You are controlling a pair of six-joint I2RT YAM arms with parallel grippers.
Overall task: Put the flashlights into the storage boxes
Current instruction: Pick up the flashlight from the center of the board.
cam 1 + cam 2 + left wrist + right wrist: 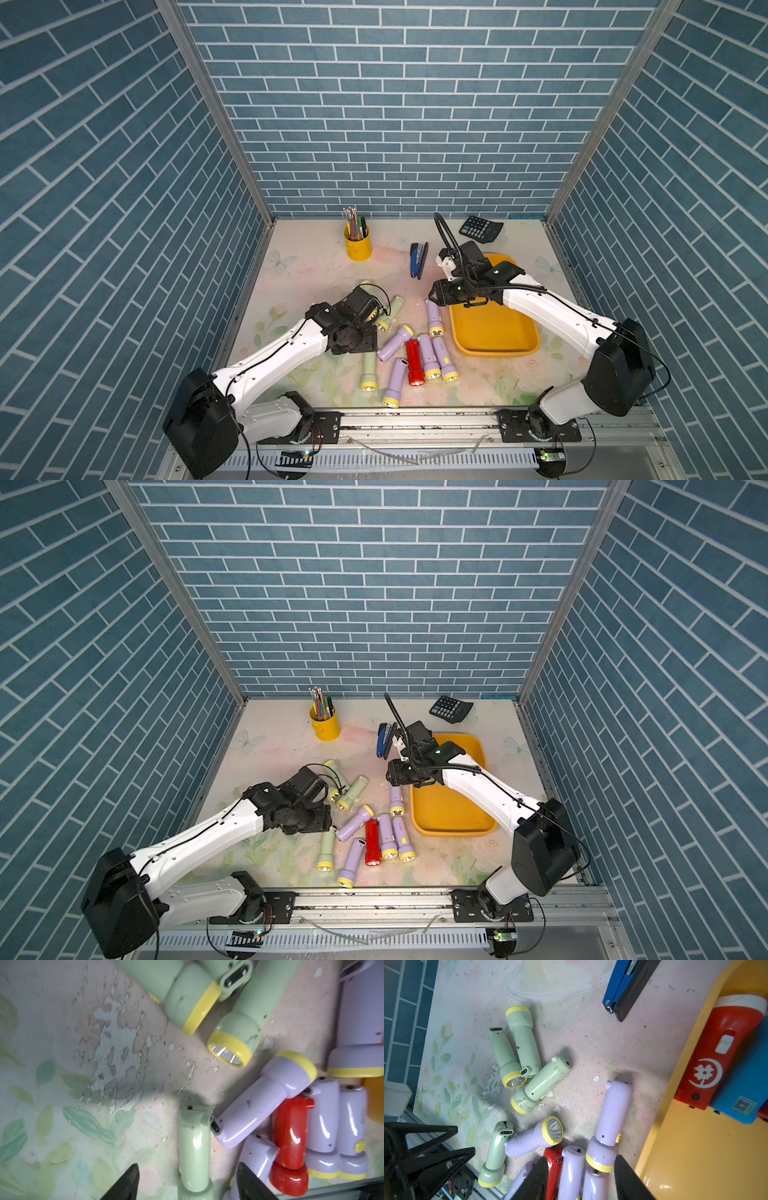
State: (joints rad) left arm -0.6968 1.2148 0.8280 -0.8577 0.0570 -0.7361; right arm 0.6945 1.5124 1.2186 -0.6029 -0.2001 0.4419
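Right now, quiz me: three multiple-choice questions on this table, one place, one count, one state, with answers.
1. Where is the long dark blue stapler?
A. On the table, between the yellow cylindrical pen cup and the shallow orange-yellow plastic tray
B. In that tray
C. In that cup

2. How many red plastic torches show outside the tray?
A. None
B. One
C. Three

3. The left gripper has its jaws:
A. shut on a red torch
B. hidden
C. open over a pale green plastic torch

Answers: A, both top views show it there; B, one lies among lilac torches; C, gaps show beside the torch.
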